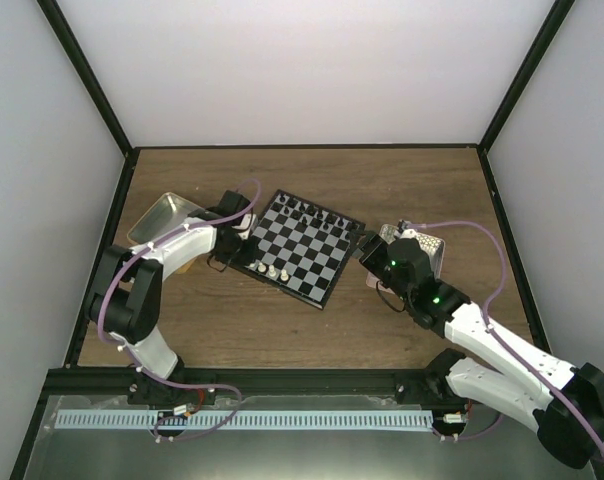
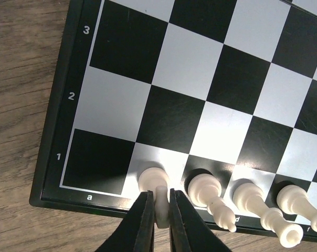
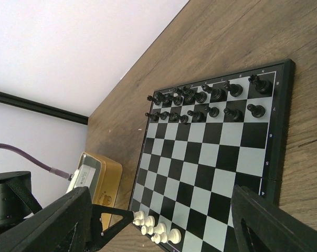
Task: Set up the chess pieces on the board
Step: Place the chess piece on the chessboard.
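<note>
The board (image 1: 304,262) lies mid-table, with black chess pieces (image 1: 312,212) in two rows along its far edge. Several white chess pieces (image 1: 272,271) stand at its near-left corner. My left gripper (image 2: 161,211) is shut on the top of one white piece (image 2: 154,179), whose base sits on the pale square second from the corner in row 1. Three more white pieces (image 2: 203,189) stand to its right. My right gripper (image 1: 367,250) hovers open at the board's right edge, holding nothing. In its wrist view the fingers (image 3: 59,223) frame the board (image 3: 211,157).
A yellow-sided metal tin (image 1: 167,216) stands left of the board, right behind my left arm. It also shows in the right wrist view, tin (image 3: 103,181). A small tray (image 1: 429,246) sits to the right of the board, partly under my right wrist. Black frame rails border the table.
</note>
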Tool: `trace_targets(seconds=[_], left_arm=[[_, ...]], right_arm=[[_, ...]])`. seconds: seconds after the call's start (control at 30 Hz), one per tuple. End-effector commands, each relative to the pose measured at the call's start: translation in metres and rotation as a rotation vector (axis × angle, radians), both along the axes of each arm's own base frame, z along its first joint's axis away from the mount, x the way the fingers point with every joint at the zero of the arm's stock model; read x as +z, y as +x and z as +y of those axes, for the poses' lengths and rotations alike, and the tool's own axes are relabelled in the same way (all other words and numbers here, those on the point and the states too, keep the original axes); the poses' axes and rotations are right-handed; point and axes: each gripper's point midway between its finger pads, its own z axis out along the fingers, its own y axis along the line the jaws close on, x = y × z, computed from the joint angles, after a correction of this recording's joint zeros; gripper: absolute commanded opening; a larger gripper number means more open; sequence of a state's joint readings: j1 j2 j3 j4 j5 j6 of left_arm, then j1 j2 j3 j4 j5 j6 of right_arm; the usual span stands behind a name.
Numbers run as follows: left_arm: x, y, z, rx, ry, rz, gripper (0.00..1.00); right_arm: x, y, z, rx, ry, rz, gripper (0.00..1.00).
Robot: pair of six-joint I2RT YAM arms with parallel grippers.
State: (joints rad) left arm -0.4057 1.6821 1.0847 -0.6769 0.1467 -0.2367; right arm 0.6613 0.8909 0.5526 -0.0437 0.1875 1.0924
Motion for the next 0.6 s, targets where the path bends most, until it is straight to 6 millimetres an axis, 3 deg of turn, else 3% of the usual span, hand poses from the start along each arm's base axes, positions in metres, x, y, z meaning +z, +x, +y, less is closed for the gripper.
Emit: trace_targets(seconds=[0.0, 0.17, 0.33, 0.43, 0.57], left_arm=[[-0.001, 0.002, 0.001, 0.009, 0.0, -0.002, 0.14], [0.014, 0.004, -0.004, -0.008, -0.03, -0.04, 0.3], [0.044, 0.013, -0.008, -0.023, -0.064, -0.126, 0.36], [0.069, 0.023, 0.0, 0.007, -0.048, -0.231, 0.37], [0.125, 0.035, 0.002, 0.027, -0.103, -0.442, 0.42]], right_arm=[[-0.003, 0.001, -0.009, -0.036, -0.014, -0.009, 0.75], [-0.002, 0.001, -0.011, -0.037, -0.026, -0.01, 0.74], [-0.005, 0.002, -0.016, -0.037, -0.103, -0.019, 0.75], [-0.012, 0.007, -0.027, -0.035, -0.207, 0.0, 0.75], [-0.031, 0.022, -0.05, -0.044, -0.326, 0.079, 0.74]])
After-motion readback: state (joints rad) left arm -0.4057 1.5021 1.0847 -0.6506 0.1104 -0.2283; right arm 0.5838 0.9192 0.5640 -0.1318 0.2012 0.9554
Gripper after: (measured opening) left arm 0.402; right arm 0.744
